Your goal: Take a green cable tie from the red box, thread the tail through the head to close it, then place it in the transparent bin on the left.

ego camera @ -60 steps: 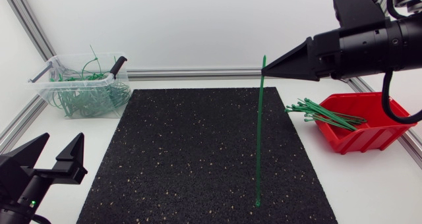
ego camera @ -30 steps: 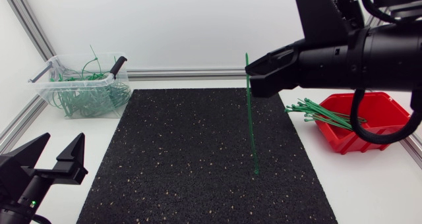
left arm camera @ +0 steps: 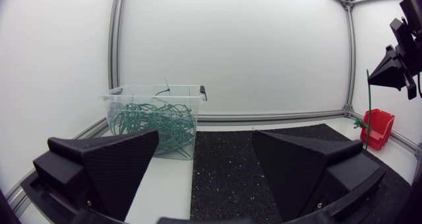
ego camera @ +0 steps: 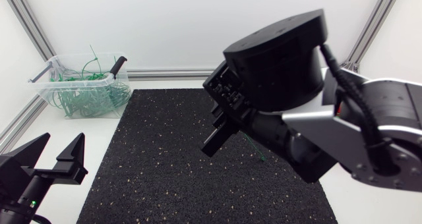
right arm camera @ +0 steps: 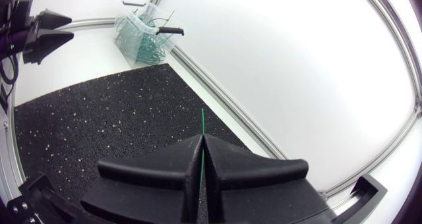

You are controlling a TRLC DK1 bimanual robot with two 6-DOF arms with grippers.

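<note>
My right gripper [right arm camera: 203, 140] is shut on a green cable tie [right arm camera: 202, 122], whose thin end sticks out ahead of the fingertips. In the left wrist view the right gripper [left arm camera: 374, 77] is raised over the mat and the tie [left arm camera: 368, 105] hangs straight down from it. From above, my right arm [ego camera: 297, 85] fills the middle and right, and only a short piece of the tie [ego camera: 258, 150] shows beneath it. My left gripper [ego camera: 61, 141] stands open and holds nothing at the near left. The red box [left arm camera: 379, 126] is at the far right. The transparent bin [ego camera: 86, 85] holds several green ties.
A black speckled mat [ego camera: 165, 145] covers the table's middle. Aluminium frame rails [ego camera: 171, 73] run along the back and side edges. The bin [left arm camera: 155, 118] stands ahead of my left gripper [left arm camera: 206, 141], beside the mat's corner.
My right arm has swung down and toward the head camera with the tie still gripped. It now hides the red box and most of the tie. The left arm has not moved.
</note>
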